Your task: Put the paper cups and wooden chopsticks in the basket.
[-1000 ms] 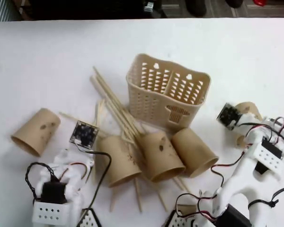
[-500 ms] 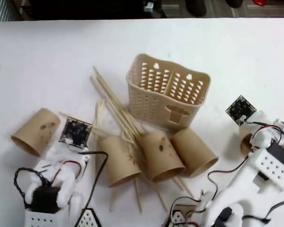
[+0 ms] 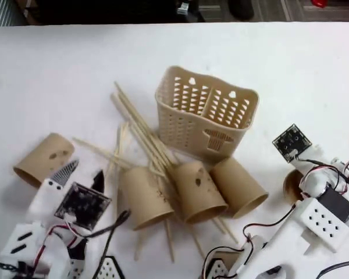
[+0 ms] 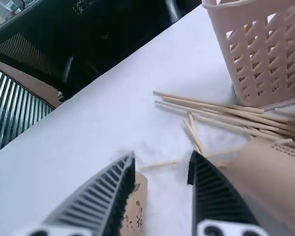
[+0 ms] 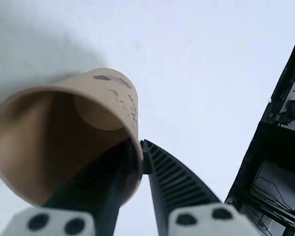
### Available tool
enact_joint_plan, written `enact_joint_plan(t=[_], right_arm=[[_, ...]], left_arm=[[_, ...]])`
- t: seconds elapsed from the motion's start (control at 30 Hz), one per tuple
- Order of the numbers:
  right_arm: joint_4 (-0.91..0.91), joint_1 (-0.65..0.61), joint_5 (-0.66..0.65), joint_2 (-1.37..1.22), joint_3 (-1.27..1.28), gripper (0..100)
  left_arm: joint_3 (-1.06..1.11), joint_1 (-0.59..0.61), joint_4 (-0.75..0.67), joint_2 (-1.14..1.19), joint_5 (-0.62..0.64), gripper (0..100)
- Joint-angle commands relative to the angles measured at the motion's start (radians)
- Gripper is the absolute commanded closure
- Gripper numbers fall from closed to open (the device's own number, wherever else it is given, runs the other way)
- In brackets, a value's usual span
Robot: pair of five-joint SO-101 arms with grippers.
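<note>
pinching the wall of a cup point(image 5: 64, 113) in the right gripper point(image 5: 137, 147), one finger inside, likely for a lift to the basket point(image 3: 206, 116) close by; holding the left gripper point(image 4: 161, 164) spread beside the far cup point(image 3: 43, 160), chopsticks point(image 3: 141, 129) loose alongside.

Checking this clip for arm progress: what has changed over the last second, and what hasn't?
The left claw, open, drew back toward the near edge of the table, away from the chopsticks, and now sits by the leftmost cup. The right claw, shut on a paper cup, carried it nearer that edge too. The basket, three middle cups and chopsticks stayed put.
</note>
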State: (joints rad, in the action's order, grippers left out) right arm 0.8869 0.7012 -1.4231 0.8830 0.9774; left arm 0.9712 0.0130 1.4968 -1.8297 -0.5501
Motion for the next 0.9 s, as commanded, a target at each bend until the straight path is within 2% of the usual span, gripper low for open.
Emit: enact_joint_plan(t=[0.0,0.23,0.4,0.63,0.73,0.87], right_arm=[[0.012,0.001,0.009,0.021,-0.006,98.1],[0.013,-0.001,0.009,0.021,0.009,98.1],[0.013,0.001,0.009,0.021,0.009,98.1],[0.015,0.007,0.009,0.021,0.009,98.1],[0.015,0.007,0.009,0.019,0.011,98.1],[0.016,0.007,0.009,0.019,0.015,98.1]], left_arm=[[-0.098,-0.001,0.083,0.053,-0.083,82],[-0.307,-0.012,0.235,0.44,-0.106,81],[-0.362,-0.171,0.282,0.684,-0.054,81],[-0.359,-0.403,0.259,0.734,0.161,66],[-0.319,-0.504,0.233,0.734,0.196,65],[-0.193,-0.576,0.126,0.734,0.224,65]])
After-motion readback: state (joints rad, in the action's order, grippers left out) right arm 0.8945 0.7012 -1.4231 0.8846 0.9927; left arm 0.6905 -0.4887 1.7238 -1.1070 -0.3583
